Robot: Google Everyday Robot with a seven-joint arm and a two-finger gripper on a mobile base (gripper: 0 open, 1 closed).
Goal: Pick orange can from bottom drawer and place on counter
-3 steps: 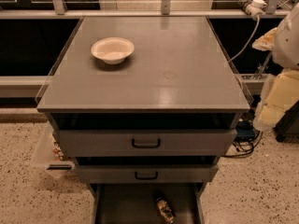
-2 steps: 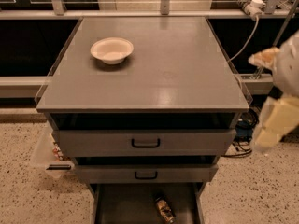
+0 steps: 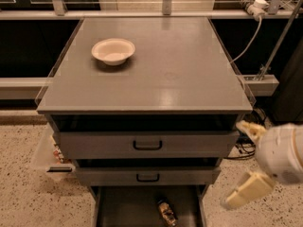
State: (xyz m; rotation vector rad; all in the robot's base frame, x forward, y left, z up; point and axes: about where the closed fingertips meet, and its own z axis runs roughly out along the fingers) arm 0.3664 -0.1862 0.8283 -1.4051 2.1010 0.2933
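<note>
**A:** What is the cabinet made of?

**B:** It looks like plain grey board. On top is a broad, flat, matte grey bench (image 3: 180,74), with a soft sheen near the front edge and clear acrylic strips (image 3: 52,74) along its sides. A shallow round white bowl (image 3: 113,51) sits on it towards the back left.

**A:** And below that?

**B:** There are two flat grey drawer fronts, each with a thin black loop handle, an upper one (image 3: 147,145) and a narrower one (image 3: 147,177) beneath it. At the bottom is the dark grey tray-like bottom drawer (image 3: 123,209), which is pulled out. It has a smooth bare floor and thin side walls. The ground around the cabinet is pale speckled stone (image 3: 23,197).

**A:** Where is the can?

**B:** The small shiny orange-copper metal can (image 3: 165,213) is inside that bottom drawer, right of its middle. It is tipped over rather than upright, with dark and pale markings on its glossy side.

**A:** And the gripper?

**B:** The gripper (image 3: 234,164) hangs outside the cabinet, by its lower right corner. Its body is rounded, smooth and white, and its two blunt cream fingers (image 3: 248,190) point left. The fingers are spread wide with nothing between them.

**A:** How does it sit relative to the can?

**B:** It is to the right of the can and higher up, beyond the drawer's right wall. It is clear of the can and touches neither the can nor the drawer.
</note>
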